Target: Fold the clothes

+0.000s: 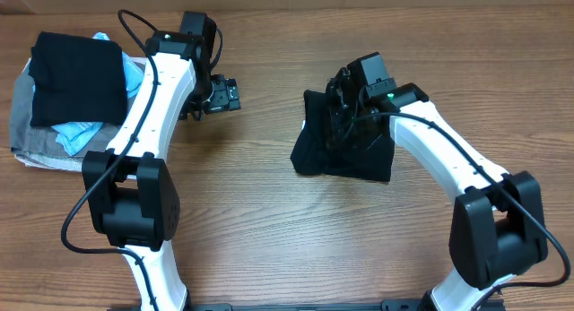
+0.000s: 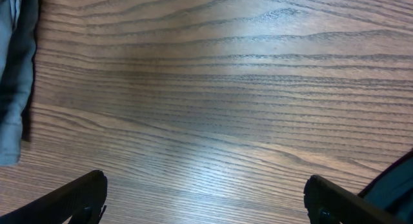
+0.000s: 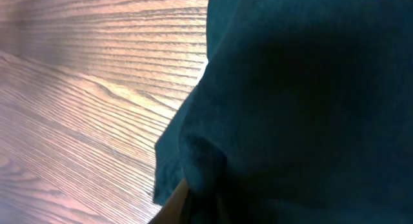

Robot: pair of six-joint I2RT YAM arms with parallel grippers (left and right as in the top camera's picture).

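Note:
The black T-shirt (image 1: 352, 155) lies folded into a compact packet at the table's middle right. My right gripper (image 1: 343, 103) is down on its top left part and appears shut on the fabric. In the right wrist view the black cloth (image 3: 303, 101) fills most of the frame and hides the fingers. My left gripper (image 1: 224, 96) is open and empty above bare wood, well left of the shirt. In the left wrist view its fingers (image 2: 206, 204) stand wide apart with only table between them.
A pile of clothes sits at the far left: a folded black garment (image 1: 76, 76) on top of a light-blue garment (image 1: 79, 133) and a grey garment (image 1: 36, 145). The grey garment's edge shows in the left wrist view (image 2: 11, 88).

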